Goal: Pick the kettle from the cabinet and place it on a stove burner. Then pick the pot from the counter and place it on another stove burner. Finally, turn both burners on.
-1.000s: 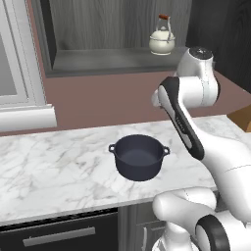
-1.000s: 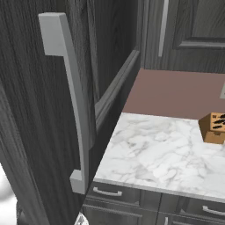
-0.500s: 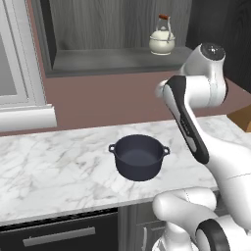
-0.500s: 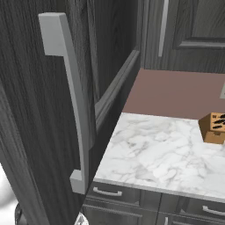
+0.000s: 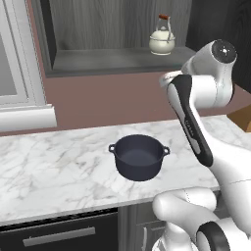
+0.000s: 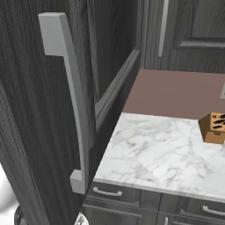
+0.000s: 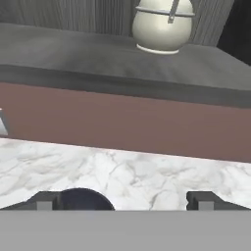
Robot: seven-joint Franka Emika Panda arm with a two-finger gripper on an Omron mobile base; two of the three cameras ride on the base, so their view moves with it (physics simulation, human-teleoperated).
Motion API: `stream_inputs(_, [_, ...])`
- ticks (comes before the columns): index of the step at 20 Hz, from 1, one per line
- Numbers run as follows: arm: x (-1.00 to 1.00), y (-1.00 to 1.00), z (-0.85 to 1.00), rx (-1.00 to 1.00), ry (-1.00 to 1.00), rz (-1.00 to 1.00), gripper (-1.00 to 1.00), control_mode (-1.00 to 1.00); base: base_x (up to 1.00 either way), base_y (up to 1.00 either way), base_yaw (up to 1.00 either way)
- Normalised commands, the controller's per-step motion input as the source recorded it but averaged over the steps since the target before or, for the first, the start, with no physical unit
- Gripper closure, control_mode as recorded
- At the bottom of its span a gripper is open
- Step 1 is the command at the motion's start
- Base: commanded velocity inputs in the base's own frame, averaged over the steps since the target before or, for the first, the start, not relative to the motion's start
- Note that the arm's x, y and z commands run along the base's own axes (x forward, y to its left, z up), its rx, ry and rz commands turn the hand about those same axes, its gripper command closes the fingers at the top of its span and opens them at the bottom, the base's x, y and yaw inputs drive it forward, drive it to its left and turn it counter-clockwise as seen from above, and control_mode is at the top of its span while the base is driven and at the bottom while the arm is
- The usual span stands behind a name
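Observation:
The cream-white kettle (image 5: 162, 42) stands upright on the shelf of the dark grey cabinet (image 5: 112, 61), towards its right end. In the hand view the kettle (image 7: 162, 27) sits high and a little right of centre, far beyond my gripper (image 7: 123, 202), whose fingertips (image 7: 44, 201) stand wide apart and open with nothing between them. The dark pot (image 5: 139, 157) rests on the white marble counter (image 5: 54, 166), below and left of my raised arm (image 5: 196, 127); its rim (image 7: 83, 198) shows by the left fingertip. The stove burners are out of view.
A white-framed window (image 5: 14, 73) with a sill is at the left. A dark open cabinet door with a long grey handle (image 6: 72, 101) hangs above the counter (image 6: 154, 149). A wooden knife block (image 6: 214, 127) stands at the back right.
My arm's upper joints have swung up and to the right, lifting the hand towards the cabinet shelf. The gripper has stayed open; kettle and pot have not moved.

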Motion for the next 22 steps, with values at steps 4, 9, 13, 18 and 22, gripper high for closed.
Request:
stream_inputs(4, [0.00, -0.01, 0.30, 0.00, -0.20, 0.00, -1.00, -1.00, 0.00, 0.00, 0.00])
stream_inputs(9, [0.00, 0.00, 0.29, -0.01, -0.23, 0.00, -1.00, -1.00, 0.00, 0.00, 0.00])
stream_inputs(13, [0.00, 0.00, 0.27, -0.01, -0.25, 0.00, -1.00, -1.00, 0.00, 0.00, 0.00])
stream_inputs(18, [0.00, 0.00, 0.31, 0.00, -0.21, 0.00, -1.00, -1.00, 0.00, 0.00, 0.00])
stream_inputs(22, [0.01, -0.02, 0.36, 0.00, -0.13, 0.00, -1.00, -1.00, 0.00, 0.00, 0.00])
